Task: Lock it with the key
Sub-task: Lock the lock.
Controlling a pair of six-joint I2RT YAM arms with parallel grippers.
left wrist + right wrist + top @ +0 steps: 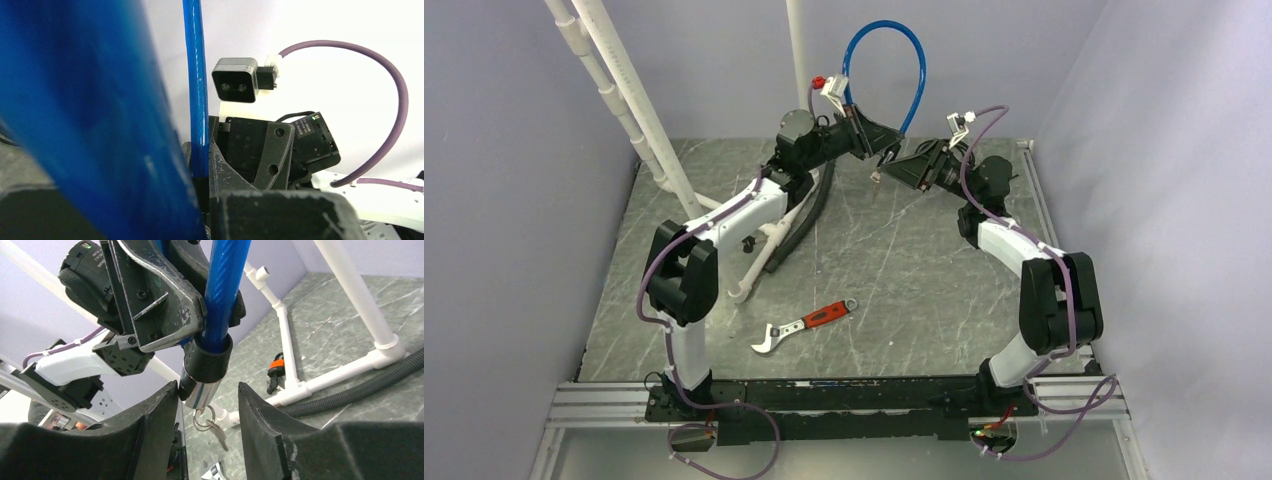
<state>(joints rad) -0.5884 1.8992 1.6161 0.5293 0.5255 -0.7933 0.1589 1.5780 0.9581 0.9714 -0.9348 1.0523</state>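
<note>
Top external view: nearest the arm bases, a red-handled wrench lies flat on the counter, well apart from both arms. Farther back on the left, a white pipe frame and a black corrugated hose rest on the counter. Both arms reach to the far middle, raised above the counter, where the left fingers and right fingers meet almost tip to tip. The blue cable lock rises from the left fingers in a tall loop.

Right wrist view: the right fingers occupy the foreground, spread and released, one on each side of the chrome cylinder at the end of the cable lock. The one on the picture's left lies at or just beside the cylinder; contact cannot be confirmed. The other stands clear. A ring hangs under the cylinder with a key dangling from it; whether a key is seated in the cylinder cannot be told. Above the cylinder sits a black collar. Just above that, the left fingers are clenched on the blue cable.

Left wrist view: the blue cable fills the near left, out of focus. Beyond it the right wrist camera faces this lens.
</note>
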